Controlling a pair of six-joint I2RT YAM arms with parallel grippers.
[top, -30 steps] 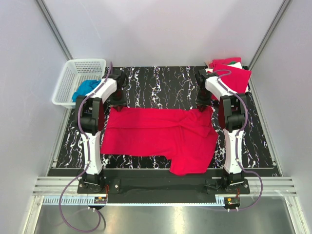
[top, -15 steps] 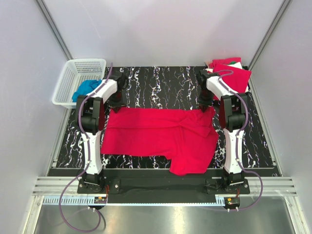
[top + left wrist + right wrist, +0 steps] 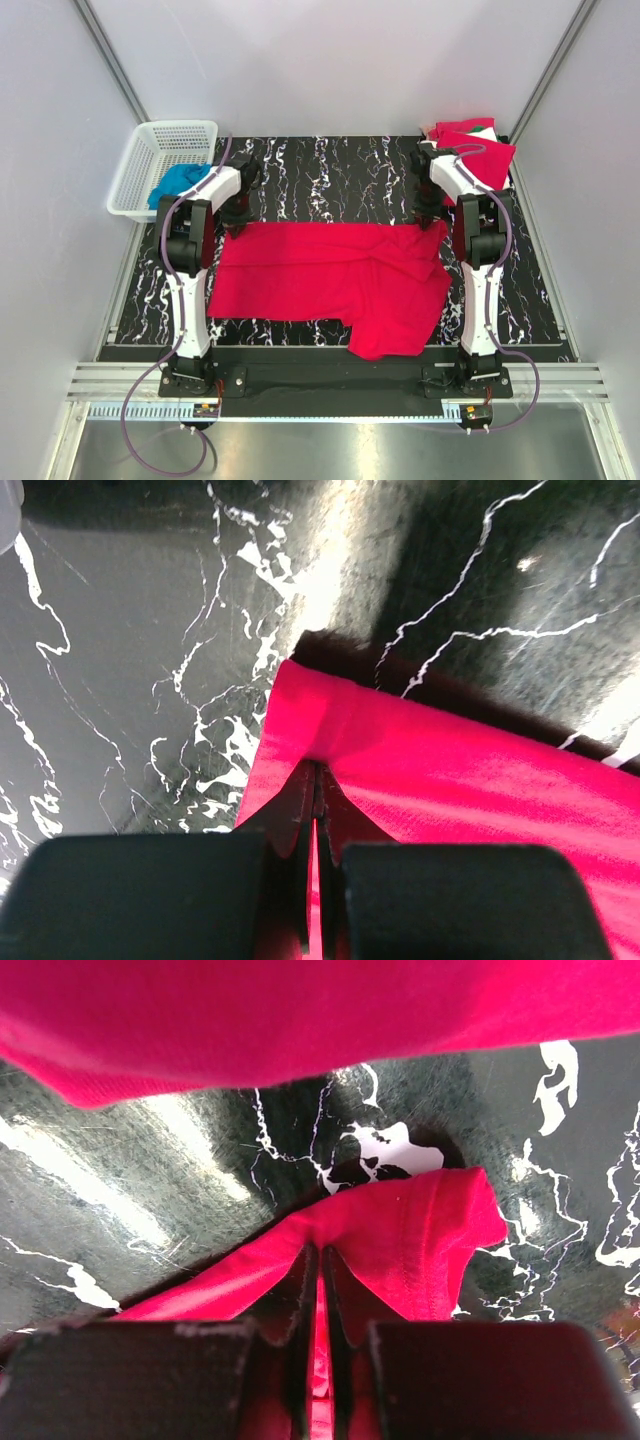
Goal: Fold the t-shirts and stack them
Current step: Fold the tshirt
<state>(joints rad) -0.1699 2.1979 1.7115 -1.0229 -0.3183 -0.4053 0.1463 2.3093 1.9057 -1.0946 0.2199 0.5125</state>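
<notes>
red t-shirt (image 3: 330, 275) spread flat on counter (image 3: 330, 180), long axis left-right | left claw (image 3: 315, 770) pinching its far-left corner | right claw (image 3: 320, 1255) pinching its far-right corner | cloth lies nearward of both claws

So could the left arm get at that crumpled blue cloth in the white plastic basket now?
Probably not yet: the left gripper is shut on a corner of the spread red t-shirt. Freed, likely yes: the blue cloth lies in the open-topped basket nearby.
</notes>
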